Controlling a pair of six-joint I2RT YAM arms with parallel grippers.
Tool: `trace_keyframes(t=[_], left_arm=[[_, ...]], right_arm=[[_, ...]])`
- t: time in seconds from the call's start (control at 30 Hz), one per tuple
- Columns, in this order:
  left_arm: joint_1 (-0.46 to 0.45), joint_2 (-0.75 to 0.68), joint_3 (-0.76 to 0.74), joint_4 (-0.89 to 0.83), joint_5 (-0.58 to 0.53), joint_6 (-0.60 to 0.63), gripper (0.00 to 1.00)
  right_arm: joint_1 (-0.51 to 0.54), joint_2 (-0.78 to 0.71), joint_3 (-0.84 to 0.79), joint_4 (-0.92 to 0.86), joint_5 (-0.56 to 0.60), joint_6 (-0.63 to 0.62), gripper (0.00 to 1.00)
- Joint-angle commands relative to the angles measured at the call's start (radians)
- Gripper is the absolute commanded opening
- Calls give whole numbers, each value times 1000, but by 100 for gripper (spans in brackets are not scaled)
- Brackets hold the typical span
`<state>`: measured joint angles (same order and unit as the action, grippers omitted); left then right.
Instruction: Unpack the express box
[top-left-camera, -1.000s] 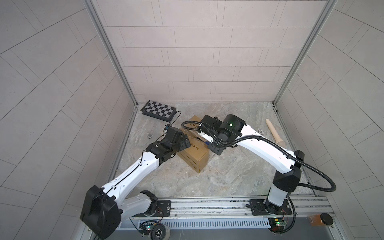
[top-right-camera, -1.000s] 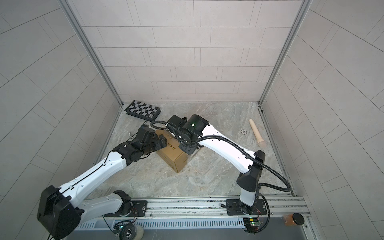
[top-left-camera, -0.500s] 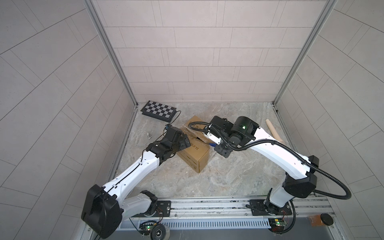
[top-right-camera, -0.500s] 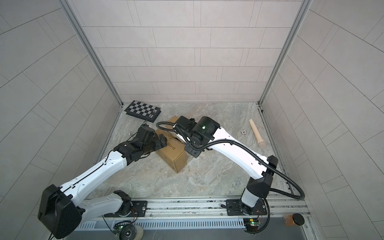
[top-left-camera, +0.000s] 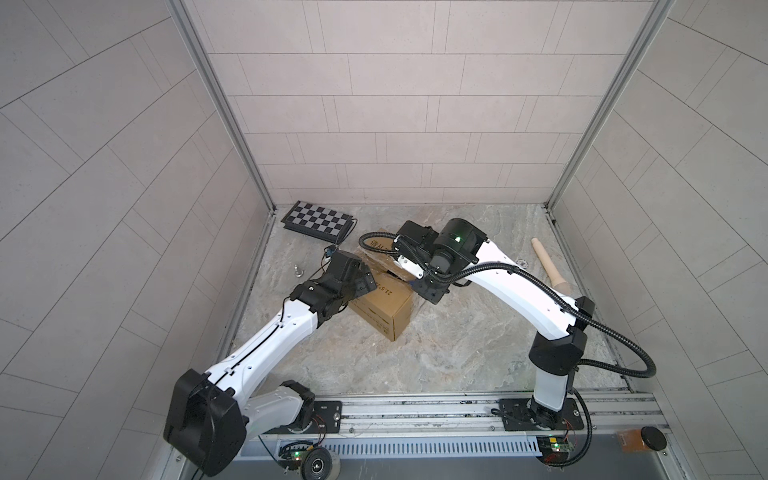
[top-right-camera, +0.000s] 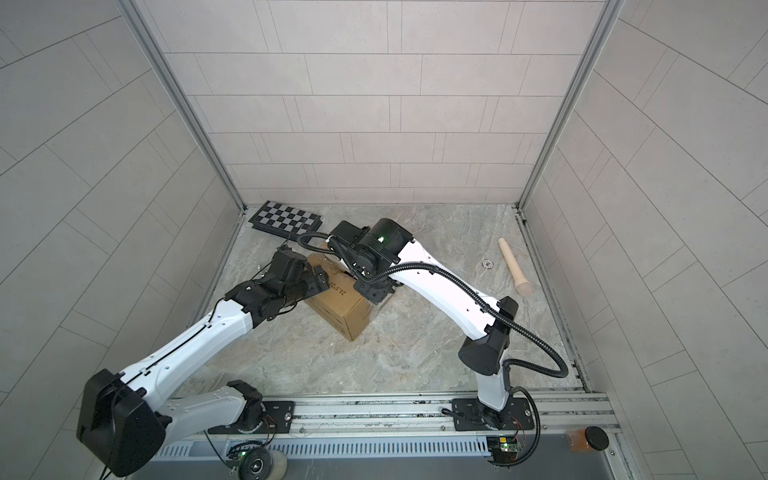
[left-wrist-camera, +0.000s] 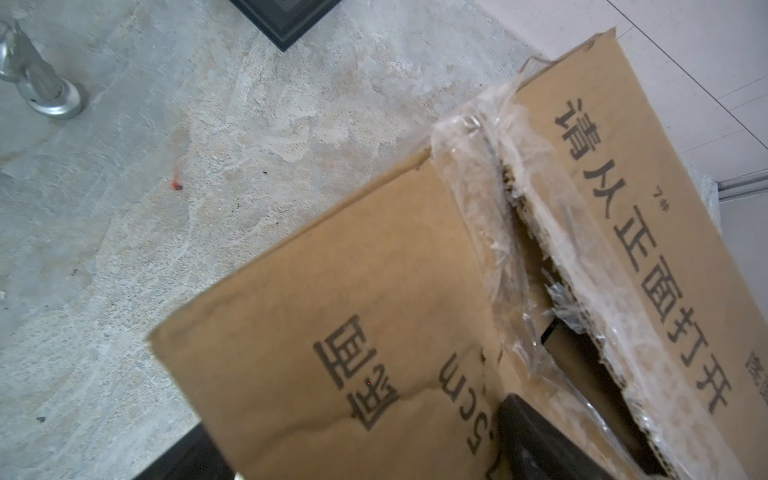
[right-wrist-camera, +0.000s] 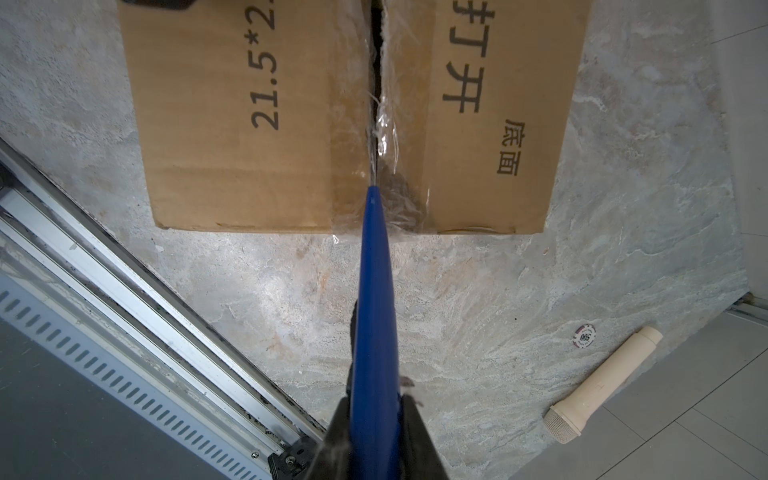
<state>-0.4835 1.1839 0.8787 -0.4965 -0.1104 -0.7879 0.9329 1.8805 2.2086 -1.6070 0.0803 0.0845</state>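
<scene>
Probably light, stiff but easy to dent, so best grab express box (top-left-camera: 382, 311), just ahead of right end effector (right-wrist-camera: 374, 415) pinching blue tool (right-wrist-camera: 374, 270) and partly inside wide-open left end effector (top-left-camera: 361, 281), by a flap edge.

Robot lab cell — tiled walls (top-left-camera: 395, 104), rail-mounted arms (top-left-camera: 519, 291); chequered board (top-left-camera: 318, 220)

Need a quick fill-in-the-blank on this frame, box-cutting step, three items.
1. The right hand is shut on a ___ tool.
2. Its tip sits at the taped ___ between the express box's two flaps.
3. The chip beside the beige microphone reads ___.
Missing: blue; seam; 500.
</scene>
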Motion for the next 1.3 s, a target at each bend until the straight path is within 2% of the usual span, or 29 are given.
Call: trace_keyframes(t=[0.0,0.27,0.53,0.83,1.27], left_arm=[[8,48,-50,-252,-50,48,98],[23,62,-78,-248,-64,50,98],[25,84,-61,-246,-68,57,97],[25,80,-43,-247,-57,64,97],[25,40,-33,-205,0,70,98]], right_arm=[[3,24,-31,-69,-30,-7,0],[3,-180,-235,-55,38,-34,0],[1,-245,-281,-65,49,-23,0],[2,-188,-221,-51,30,-39,0],[23,24,-14,-51,-24,-26,0]])
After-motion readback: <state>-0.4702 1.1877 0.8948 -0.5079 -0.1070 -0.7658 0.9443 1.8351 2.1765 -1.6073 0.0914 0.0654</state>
